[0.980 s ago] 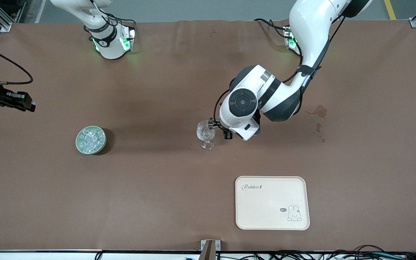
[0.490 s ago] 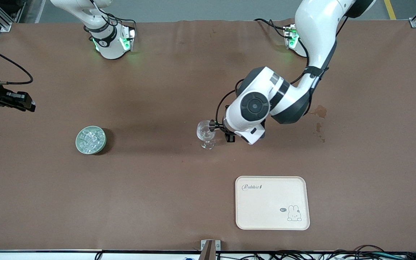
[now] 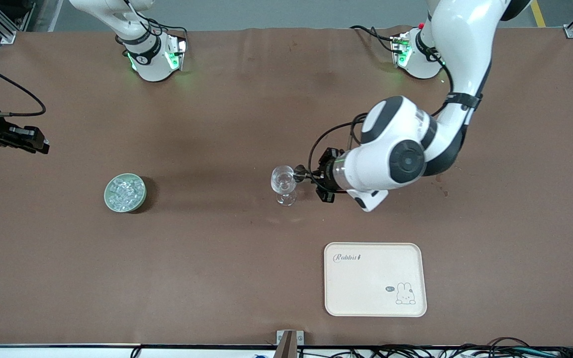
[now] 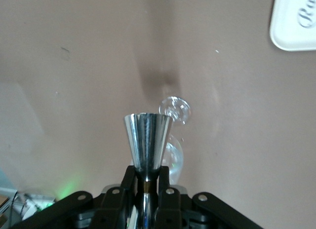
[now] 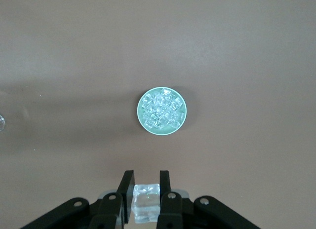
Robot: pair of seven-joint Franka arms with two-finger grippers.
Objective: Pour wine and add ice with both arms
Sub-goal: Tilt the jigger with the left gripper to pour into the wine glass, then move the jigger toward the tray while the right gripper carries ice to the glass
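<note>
I'm righting steel jigger (image 4: 147, 140), clamped in left gripper (image 4: 146, 182), beside wine glass (image 3: 283, 182) after the pour. Right gripper (image 5: 144, 187) pinching ice cube (image 5: 145, 201), waiting.

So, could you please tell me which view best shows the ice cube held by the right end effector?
The right wrist view: the ice cube sits clamped in the right end effector. The front view shows only that end effector; the left wrist view shows neither.

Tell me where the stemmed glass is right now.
In the front view the stemmed glass stands upright mid-table, farther from the camera than the tray, with the left gripper and its steel jigger right beside the bowl.
</note>
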